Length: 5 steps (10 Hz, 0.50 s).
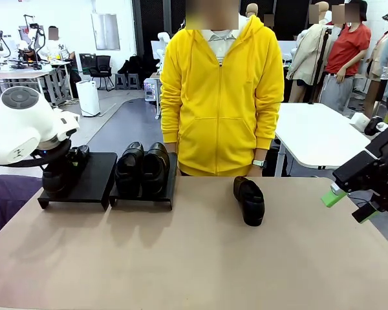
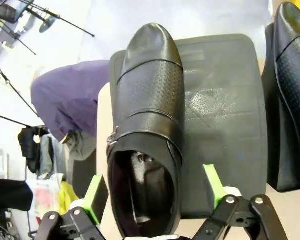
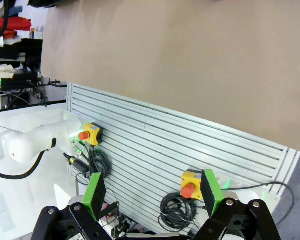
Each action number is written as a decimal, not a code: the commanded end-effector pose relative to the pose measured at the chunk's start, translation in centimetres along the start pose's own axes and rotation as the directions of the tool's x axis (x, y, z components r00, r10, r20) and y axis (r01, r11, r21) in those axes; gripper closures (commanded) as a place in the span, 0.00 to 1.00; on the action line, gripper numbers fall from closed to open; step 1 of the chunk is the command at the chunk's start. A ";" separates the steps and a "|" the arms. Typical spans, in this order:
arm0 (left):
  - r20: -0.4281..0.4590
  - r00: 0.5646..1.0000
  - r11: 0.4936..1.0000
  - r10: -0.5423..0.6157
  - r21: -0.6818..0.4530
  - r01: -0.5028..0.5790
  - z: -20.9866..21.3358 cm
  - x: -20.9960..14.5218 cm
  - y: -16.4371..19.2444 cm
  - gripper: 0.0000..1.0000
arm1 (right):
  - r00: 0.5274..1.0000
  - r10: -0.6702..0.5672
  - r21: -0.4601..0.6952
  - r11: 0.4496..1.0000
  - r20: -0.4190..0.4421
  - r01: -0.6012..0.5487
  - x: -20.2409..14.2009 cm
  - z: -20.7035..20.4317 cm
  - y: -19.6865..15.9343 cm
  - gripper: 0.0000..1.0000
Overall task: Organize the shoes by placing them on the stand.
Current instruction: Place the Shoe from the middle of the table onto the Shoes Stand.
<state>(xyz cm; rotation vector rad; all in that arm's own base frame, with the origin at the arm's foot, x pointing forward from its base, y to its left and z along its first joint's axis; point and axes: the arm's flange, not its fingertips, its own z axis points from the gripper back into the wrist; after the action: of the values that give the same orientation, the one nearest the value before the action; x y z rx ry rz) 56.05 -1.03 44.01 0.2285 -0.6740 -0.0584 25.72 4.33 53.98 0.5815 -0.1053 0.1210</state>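
Nearest us, in the left wrist view, we see the left gripper w/ jaws spread wide, green pads either side of a black shoe but not pressing it: released. That shoe sits upright on the left stand section, toe pointing away from the gripper, towards the section's left edge. In the right wrist view the right gripper is also open, nothing between its pads, hanging off the worktop edge over a ribbed metal panel w/ two yellow stop buttons.

Front view: the left arm covers the shoe on the left section. Just beside it, the right stand section carries a pair of shoes side by side, touching. A fourth shoe lies on the bare worktop, mid-right, well apart from the stand. Behind, a person in a yellow hoodie stands at the far edge.
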 end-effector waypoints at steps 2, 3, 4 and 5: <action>-0.046 0.997 0.998 0.058 -0.019 -0.059 7.5 -0.4 0.1 0.00 | 1.000 0.022 0.018 1.000 0.001 -0.022 0.1 0.2 0.0 0.00; -0.084 0.992 0.995 0.090 -0.039 -0.094 10.9 -1.1 0.1 0.00 | 1.000 0.022 0.018 1.000 0.001 -0.022 0.1 0.2 0.0 0.00; -0.147 0.982 0.988 0.123 -0.074 -0.135 13.7 -2.0 0.3 0.00 | 1.000 0.022 0.018 1.000 0.001 -0.022 0.1 0.2 0.0 0.00; -0.212 0.967 0.983 0.138 -0.091 -0.160 17.0 -4.0 0.8 0.00 | 1.000 0.022 0.018 1.000 0.001 -0.022 0.1 0.2 0.0 0.00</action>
<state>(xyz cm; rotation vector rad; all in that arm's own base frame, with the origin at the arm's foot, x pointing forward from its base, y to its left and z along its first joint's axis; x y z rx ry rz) 45.80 -4.83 51.97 0.0879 -0.5407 0.0428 25.73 4.33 53.96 0.5814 -0.1047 0.1209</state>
